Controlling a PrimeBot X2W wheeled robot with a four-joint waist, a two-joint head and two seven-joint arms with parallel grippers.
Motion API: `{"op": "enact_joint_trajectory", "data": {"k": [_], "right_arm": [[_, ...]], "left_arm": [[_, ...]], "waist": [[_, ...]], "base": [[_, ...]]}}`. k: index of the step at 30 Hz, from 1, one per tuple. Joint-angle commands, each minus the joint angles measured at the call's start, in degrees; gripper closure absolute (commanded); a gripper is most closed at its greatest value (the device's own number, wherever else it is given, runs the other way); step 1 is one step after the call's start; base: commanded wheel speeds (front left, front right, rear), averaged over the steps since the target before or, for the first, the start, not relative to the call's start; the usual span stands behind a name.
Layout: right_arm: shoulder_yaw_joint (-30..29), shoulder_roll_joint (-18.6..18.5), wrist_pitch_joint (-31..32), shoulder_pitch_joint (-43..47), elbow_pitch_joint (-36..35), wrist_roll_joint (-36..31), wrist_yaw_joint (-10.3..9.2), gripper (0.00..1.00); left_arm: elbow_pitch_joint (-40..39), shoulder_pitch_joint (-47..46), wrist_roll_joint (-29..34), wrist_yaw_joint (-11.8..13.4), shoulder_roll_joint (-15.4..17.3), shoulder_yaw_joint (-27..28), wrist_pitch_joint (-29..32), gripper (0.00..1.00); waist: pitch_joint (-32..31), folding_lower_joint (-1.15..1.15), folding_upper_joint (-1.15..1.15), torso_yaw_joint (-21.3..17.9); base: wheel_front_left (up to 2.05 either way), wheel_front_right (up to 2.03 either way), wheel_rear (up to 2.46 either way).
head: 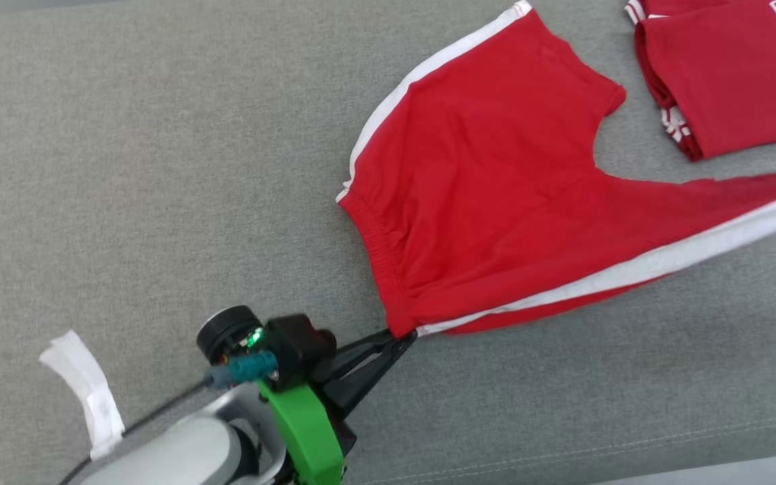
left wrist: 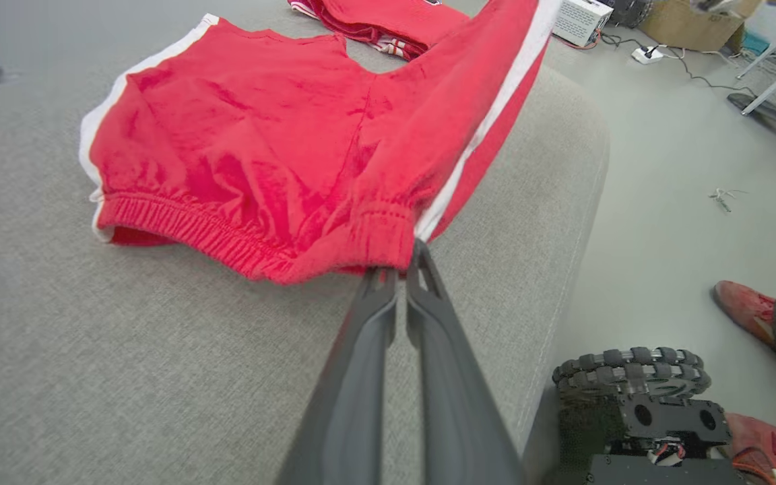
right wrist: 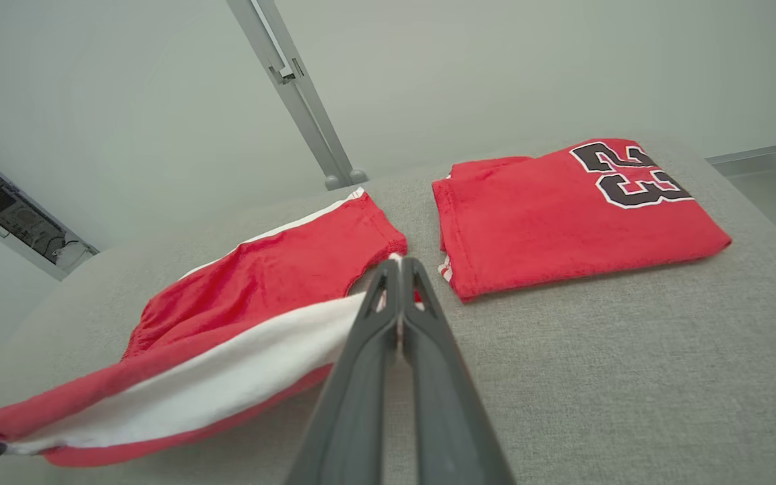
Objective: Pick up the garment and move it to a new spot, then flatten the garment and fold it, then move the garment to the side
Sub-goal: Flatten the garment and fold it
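Nearest the head camera, the left gripper (head: pixel 403 339) has its fingers pressed together on the waistband corner of the shorts (head: pixel 482 202), right where the white stripe starts. Its wrist view shows the elastic bunched at the tips (left wrist: pixel 401 269). The right gripper (right wrist: pixel 398 266) is likewise pinched tight on the shorts (right wrist: pixel 280 289), at the hem end of that same striped leg.

Each gripper holds one end of one side seam, so the stripe runs taut between them and that edge rides clear of the cushion (head: pixel 125 168). The other leg and most of the seat rest on the grey fabric. This looks like a fold, with the near side being lifted over toward the far side. So folding has begun. The folded jersey (head: pixel 731 81) lies just beside the far leg, apart from it, likely set aside as done.

In the head view the held leg runs off the right edge, and the jersey is cut by the top corner. How much cloth sits between each pair of fingers is hidden by the fabric itself. It is hard to tell whether the layer under the raised edge is smooth or creased. A strip of white tape (head: pixel 85 391) lies on the cushion near the left arm, its purpose unclear. Beyond the cushion edge, the left wrist view catches a wheel (left wrist: pixel 630 377) and a person's shoes (left wrist: pixel 745 310), partly cropped.
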Motion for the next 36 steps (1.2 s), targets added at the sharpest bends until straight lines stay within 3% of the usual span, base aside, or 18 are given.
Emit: {"op": "enact_joint_trajectory", "data": {"k": [1, 5, 10, 20, 26, 36], "right_arm": [[0.9, -0.2, 2.0, -3.4, 1.2, -0.3, -0.07, 1.0], [4.0, -1.2, 9.7, -14.5, 6.1, -2.2, -0.07, 1.0], [8.2, -1.2, 18.4, -28.5, 12.0, -4.6, -0.06, 1.0], [15.6, -0.6, 28.9, -48.1, 19.7, -9.1, -0.06, 1.0], [20.1, 0.6, 31.3, -57.3, 24.2, -11.7, -0.06, 1.0], [26.9, 1.8, 28.7, -66.8, 31.0, -13.9, -0.06, 1.0]], "left_arm": [[1.1, 0.2, -3.4, -1.2, -1.1, 1.2, -0.5, 1.0], [4.8, -1.8, -12.0, -4.2, -5.1, 3.1, -0.4, 1.0], [7.9, -5.1, -20.4, -5.8, -8.3, 4.5, -0.1, 1.0], [5.2, -13.5, -34.0, -6.1, -8.1, 5.4, 3.0, 1.0], [7.3, -19.2, -37.5, -6.1, -8.7, 5.2, 3.6, 1.0], [13.0, -25.0, -35.9, -6.1, -9.0, 1.8, 1.2, 1.0]], "waist": [[1.5, 0.0, 0.0, 1.3], [4.4, 0.0, 0.0, 3.9], [7.6, 0.0, 0.0, 7.8], [12.3, 0.0, 0.0, 13.9], [15.0, 0.0, 0.0, 15.6], [16.9, 0.0, 0.0, 16.5]], "base": [[0.0, 0.0, 0.0], [0.0, 0.0, 0.0], [0.0, 0.0, 0.0], [0.0, 0.0, 0.0], [0.0, 0.0, 0.0], [0.0, 0.0, 0.0]]}}
